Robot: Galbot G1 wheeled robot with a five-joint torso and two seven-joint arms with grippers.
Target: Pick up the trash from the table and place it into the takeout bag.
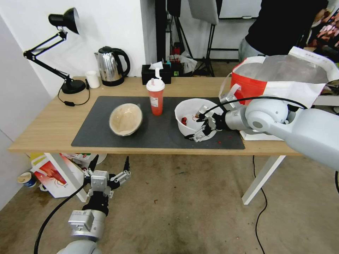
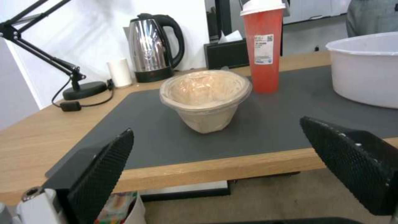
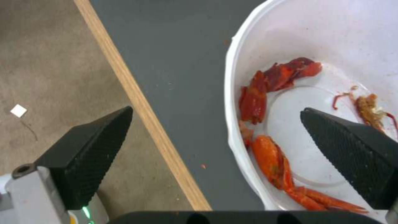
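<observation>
Head view: tan paper bowl (image 1: 126,119) stands upright, mouth facing up.

I'm looking at the table (image 1: 53,123), light wood with a dark grey mat (image 1: 155,130) on it. My right gripper (image 1: 201,126) has its jaws spread across the near rim of the large white bowl (image 1: 187,107), one jaw over the bowl, the other outside it. To the left of those jaws, on the mat, stand the red drink cup (image 1: 155,97) and the tan paper bowl (image 1: 125,119). The takeout bag (image 1: 279,76) sits behind the gripper's wrist. Along the table's far edge: lamp (image 1: 72,85), small white cup (image 1: 93,79), kettle (image 1: 111,66), black tissue box (image 1: 156,73).
</observation>
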